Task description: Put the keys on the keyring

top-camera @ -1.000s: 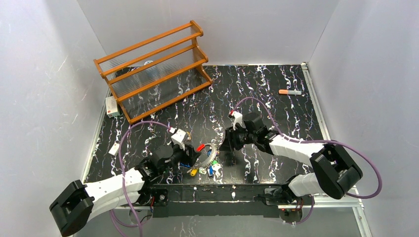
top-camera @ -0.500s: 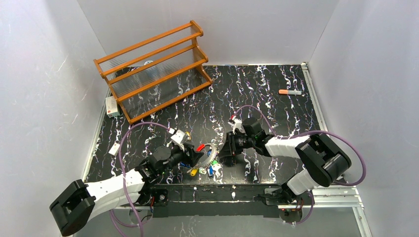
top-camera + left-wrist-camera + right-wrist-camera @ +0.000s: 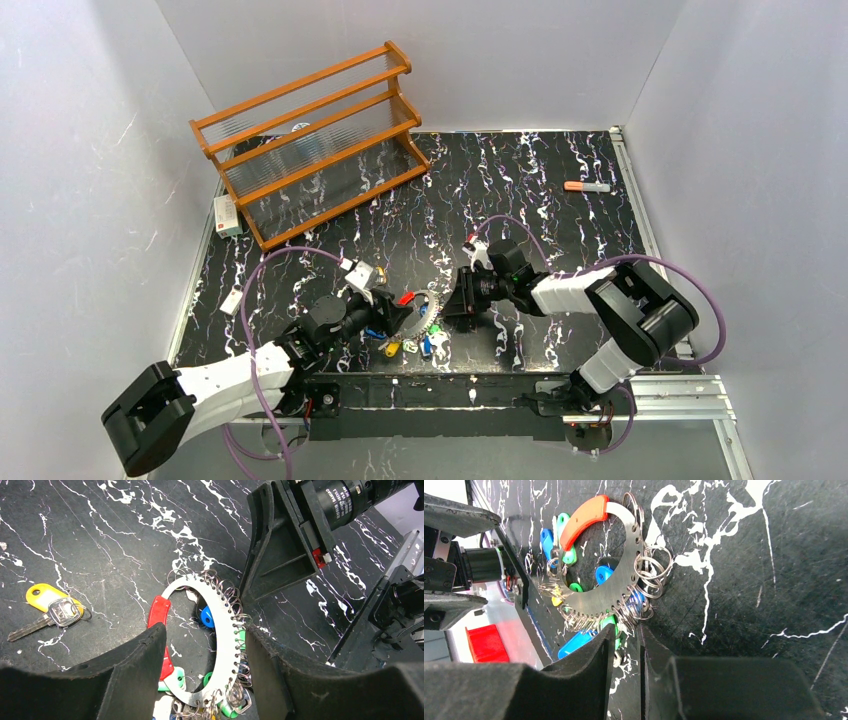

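Steel keyring, red arc, coloured tags

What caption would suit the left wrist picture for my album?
Left end effector open short of and above the keyring, a yellow-tagged key lying loose on the black table.

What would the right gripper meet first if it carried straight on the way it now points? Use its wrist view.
The right gripper points at the keyring. It would probably first meet the small split rings bunched on the keyring's near edge, just ahead of it. Depth is unclear.
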`<state>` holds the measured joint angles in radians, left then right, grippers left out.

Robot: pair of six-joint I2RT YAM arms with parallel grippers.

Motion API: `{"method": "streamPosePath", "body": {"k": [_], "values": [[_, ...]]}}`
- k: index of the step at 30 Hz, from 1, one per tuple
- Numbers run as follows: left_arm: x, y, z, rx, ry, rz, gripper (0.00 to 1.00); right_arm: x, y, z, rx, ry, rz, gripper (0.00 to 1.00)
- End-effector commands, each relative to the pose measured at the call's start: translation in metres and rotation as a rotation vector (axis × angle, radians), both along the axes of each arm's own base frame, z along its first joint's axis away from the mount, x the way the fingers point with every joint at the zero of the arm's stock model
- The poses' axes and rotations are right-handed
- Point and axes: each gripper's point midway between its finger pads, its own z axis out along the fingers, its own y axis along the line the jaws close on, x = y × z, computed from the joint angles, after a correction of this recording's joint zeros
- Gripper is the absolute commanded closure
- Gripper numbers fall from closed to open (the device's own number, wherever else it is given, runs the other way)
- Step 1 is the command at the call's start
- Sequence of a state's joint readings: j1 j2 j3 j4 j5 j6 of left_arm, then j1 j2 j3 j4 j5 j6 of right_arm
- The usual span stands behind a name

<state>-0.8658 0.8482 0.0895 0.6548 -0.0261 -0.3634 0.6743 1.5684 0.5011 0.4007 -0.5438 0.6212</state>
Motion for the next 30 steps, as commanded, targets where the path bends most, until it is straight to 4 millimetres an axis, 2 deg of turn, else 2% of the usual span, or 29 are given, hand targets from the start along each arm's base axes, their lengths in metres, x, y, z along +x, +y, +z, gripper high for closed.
{"method": "streamPosePath", "body": {"k": [1,7,16,22,30], "values": [[0.005,0.003,0.002,-0.018,-0.006,0.033,0.44,0.018,0.010,0.008,0.023,-0.052,-0.015,0.69],[0.005,0.001,0.002,-0.019,-0.006,0.029,0.45,0.017,0.018,0.010,0.069,-0.033,0.011,0.72],[0.004,0.003,-0.001,-0.017,-0.004,0.032,0.46,0.004,0.031,0.060,0.255,-0.111,0.133,0.73],[0.004,0.004,-0.001,-0.014,-0.007,0.034,0.46,0.015,0.019,0.048,0.143,-0.142,0.051,0.67],[0.005,0.003,-0.001,-0.011,-0.009,0.030,0.46,0.015,0.014,0.042,0.079,-0.127,0.052,0.70]]}}
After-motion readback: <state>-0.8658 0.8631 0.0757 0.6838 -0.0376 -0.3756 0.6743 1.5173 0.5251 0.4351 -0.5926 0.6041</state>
